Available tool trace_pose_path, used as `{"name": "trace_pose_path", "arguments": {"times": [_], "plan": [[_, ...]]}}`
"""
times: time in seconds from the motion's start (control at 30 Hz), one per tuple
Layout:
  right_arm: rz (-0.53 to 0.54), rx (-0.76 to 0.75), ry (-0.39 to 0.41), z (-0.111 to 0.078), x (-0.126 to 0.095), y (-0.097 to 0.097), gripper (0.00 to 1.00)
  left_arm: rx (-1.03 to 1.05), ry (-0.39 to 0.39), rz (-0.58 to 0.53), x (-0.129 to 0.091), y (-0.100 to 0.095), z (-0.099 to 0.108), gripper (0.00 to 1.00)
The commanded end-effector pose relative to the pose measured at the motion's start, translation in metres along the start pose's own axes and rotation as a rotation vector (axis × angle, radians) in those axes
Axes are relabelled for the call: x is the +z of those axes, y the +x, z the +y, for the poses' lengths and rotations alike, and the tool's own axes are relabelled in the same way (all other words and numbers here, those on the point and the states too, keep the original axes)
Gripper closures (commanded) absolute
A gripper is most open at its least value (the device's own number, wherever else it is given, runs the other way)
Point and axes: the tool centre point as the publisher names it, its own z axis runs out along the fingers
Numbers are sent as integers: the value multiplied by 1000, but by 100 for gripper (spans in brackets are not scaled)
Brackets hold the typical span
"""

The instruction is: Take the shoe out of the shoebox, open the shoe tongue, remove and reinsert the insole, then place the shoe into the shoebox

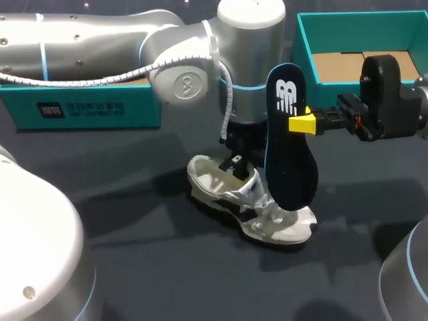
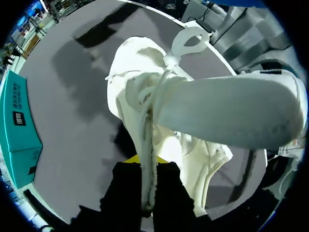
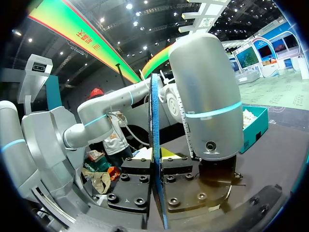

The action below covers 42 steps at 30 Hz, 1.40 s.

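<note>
At mid-table the white shoe (image 1: pixel 247 210) lies out of its box, sole down on the dark table (image 1: pixel 167 274), with its toe turned toward the robot's right and near side. Over its forefoot the dark insole (image 1: pixel 291 140) hangs upright, narrower end up. Whether its lower tip touches the shoe or only hovers above it, I cannot tell. The right gripper (image 1: pixel 304 123) is clamped across the insole partway down. The right wrist view shows the insole edge-on, pinched between both pads, a hold I judge keeps it vertical so the tip can be aimed at the opening. The left gripper (image 2: pixel 147 188) reaches down at the collar, closed on a white strip. This appears to be the tongue (image 2: pixel 146 145) with a lace beside it, probably drawn back to keep the mouth wide. Room is tight there, since the left wrist stands just beside the insole, so feeding in from the right looks safest. The teal shoebox (image 1: pixel 304 47) sits open at the far right edge, well apart from the shoe. A second teal box part (image 1: pixel 87 110) lies at the far left. The widest room to move, as I judge it, is on the robot's side of the shoe.
</note>
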Motion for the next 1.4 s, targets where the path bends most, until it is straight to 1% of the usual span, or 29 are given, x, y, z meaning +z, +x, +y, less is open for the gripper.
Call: {"name": "trace_pose_path", "arguments": {"times": [0.03, 0.33, 0.37, 0.4, 0.47, 0.5, 0.53, 0.6, 0.63, 0.67, 0.73, 0.8, 0.93, 1.07, 1.4], "plan": [[0, 1, 1, 0, 1, -1, 100, 344, -111, -146, -6, 4, 13, 100], [0, 1, 1, 0, 1, -1, 100, 344, -111, -146, -6, 4, 13, 100], [0, 1, 1, 0, 1, -1, 100, 420, -76, -171, -7, 3, 12, 100], [0, 1, 1, 0, 1, -1, 100, 430, -67, -172, -7, 0, 13, 100], [0, 1, 1, 0, 1, -1, 100, 550, -28, -200, -6, -4, 15, 100], [0, 1, 1, 0, 1, -1, 100, 562, -12, -184, -5, -10, 18, 100], [0, 1, 1, 0, 1, -1, 100, 623, 13, -198, -5, -12, 19, 100], [0, 1, 1, 0, 1, -1, 100, 646, 20, -187, -4, -18, 21, 100], [0, 1, 1, 0, 1, -1, 100, 696, 45, -196, -4, -19, 22, 100], [0, 1, 1, 0, 1, -1, 100, 694, 50, -190, -5, -22, 24, 100], [0, 1, 1, 0, 1, -1, 100, 762, 61, -190, -5, -25, 25, 100], [0, 1, 1, 0, 1, -1, 100, 780, 30, -177, -4, -26, 23, 100], [0, 1, 1, 0, 1, -1, 100, 850, 11, -165, -3, -23, 16, 100], [0, 1, 1, 0, 1, -1, 100, 855, 11, -153, -2, -21, 14, 100], [0, 1, 1, 0, 1, -1, 100, 838, 11, -108, 17, -26, 13, 100]]}}
